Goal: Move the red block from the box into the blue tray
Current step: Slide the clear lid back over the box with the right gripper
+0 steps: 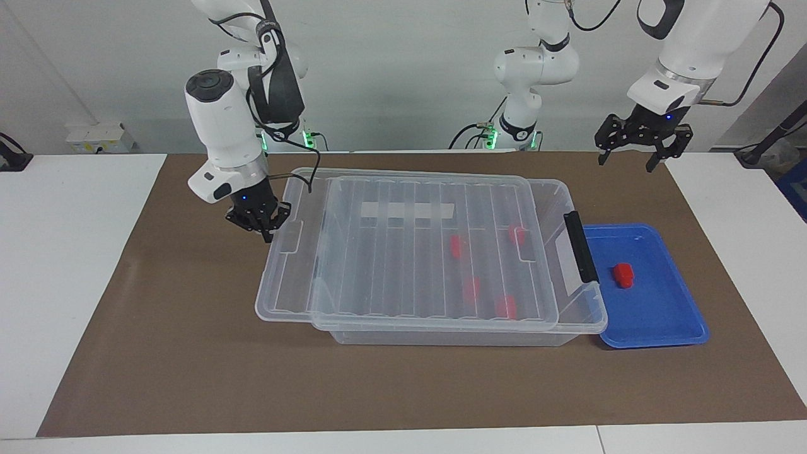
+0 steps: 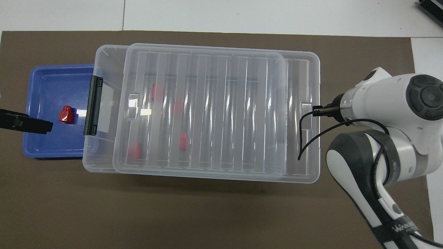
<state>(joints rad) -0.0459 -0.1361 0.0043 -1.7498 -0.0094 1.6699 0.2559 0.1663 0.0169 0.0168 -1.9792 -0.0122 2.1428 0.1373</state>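
Block (image 1: 623,275), mid-right, looks light, stiff, slick; I'd pinch its wide base. Left gripper (image 1: 635,154) spread; right gripper (image 1: 258,216) unclear.

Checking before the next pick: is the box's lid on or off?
On, but shifted: the lid lies atop the box, slid toward the right arm's end, leaving a strip open by the black handle.

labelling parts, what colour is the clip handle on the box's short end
Black; the handle on the box shows best in the overhead view.
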